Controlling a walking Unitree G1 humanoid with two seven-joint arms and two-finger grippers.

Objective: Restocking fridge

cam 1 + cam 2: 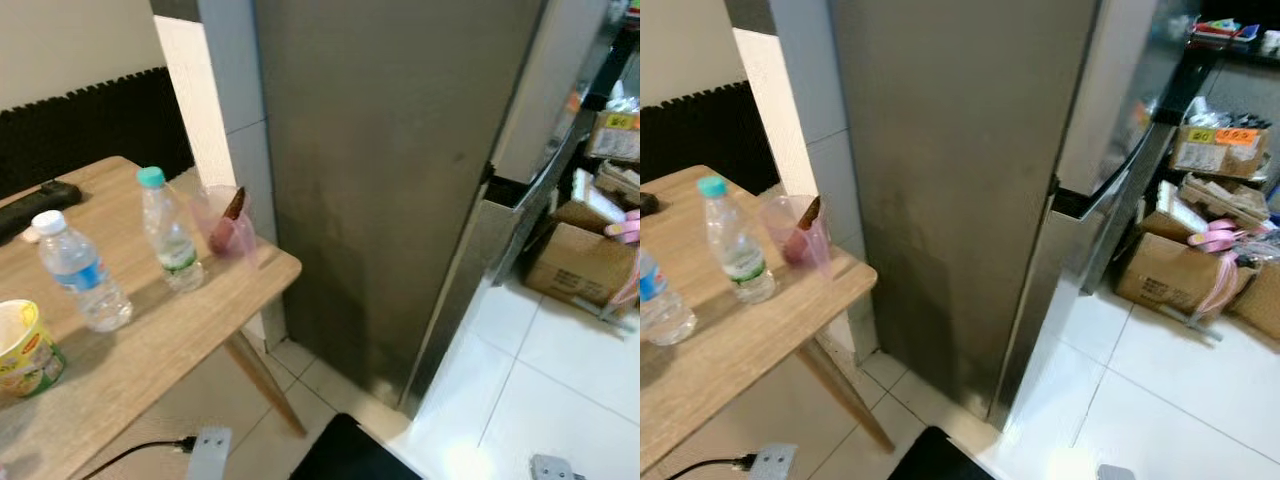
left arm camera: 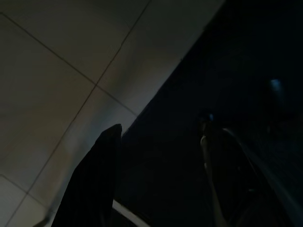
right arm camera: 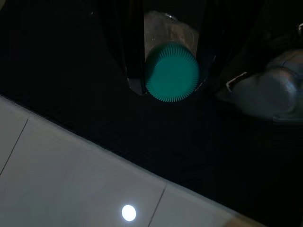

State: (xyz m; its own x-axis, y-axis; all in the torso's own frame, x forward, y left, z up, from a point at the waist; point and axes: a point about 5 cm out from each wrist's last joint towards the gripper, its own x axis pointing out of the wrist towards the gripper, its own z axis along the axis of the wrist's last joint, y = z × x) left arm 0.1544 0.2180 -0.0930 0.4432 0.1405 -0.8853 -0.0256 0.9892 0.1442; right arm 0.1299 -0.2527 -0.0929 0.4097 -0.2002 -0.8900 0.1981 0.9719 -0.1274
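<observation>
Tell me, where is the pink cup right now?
The pink cup stands near the wooden table's corner closest to the fridge, beside the green-capped water bottle, on the robot's left.

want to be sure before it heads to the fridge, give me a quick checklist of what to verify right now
1. Bottle in right gripper: ok, a green-capped bottle sits between its fingers.
2. Left gripper free: ok, fingers apart with nothing between them, floor tiles beyond.
3. Fridge door open: not ok, the steel front looks closed.
4. Path to the fridge front: cannot tell, cardboard boxes sit on the floor beside it.
5. Stock left on the wooden table: ok, a teal-capped bottle, a white-capped bottle, a pink cup and a noodle cup remain.
</observation>
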